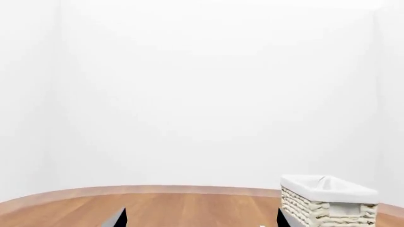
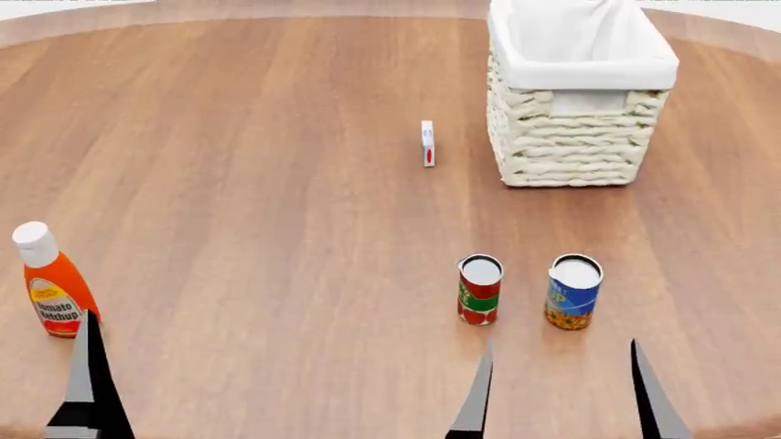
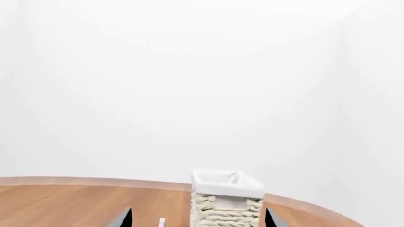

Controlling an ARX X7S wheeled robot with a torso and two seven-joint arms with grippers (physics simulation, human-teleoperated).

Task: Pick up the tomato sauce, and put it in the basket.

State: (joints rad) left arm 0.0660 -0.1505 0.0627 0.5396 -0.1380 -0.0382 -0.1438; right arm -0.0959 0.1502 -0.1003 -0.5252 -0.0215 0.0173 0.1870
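Observation:
The tomato sauce (image 2: 480, 289), a small can with a red and green label, stands upright on the wooden table. The basket (image 2: 573, 146), cream wicker with a white lining, stands at the far right; it also shows in the left wrist view (image 1: 328, 205) and the right wrist view (image 3: 226, 205). My right gripper (image 2: 561, 402) is open and empty near the table's front edge, just in front of both cans. My left gripper (image 1: 200, 222) is open and empty at the front left; only one finger (image 2: 88, 380) shows in the head view. Neither wrist view shows the tomato sauce.
A blue-and-yellow can (image 2: 573, 291) stands just right of the tomato sauce. An orange ketchup bottle (image 2: 51, 283) with a white cap stands at the front left, beside my left finger. A small white box (image 2: 427, 144) stands left of the basket.

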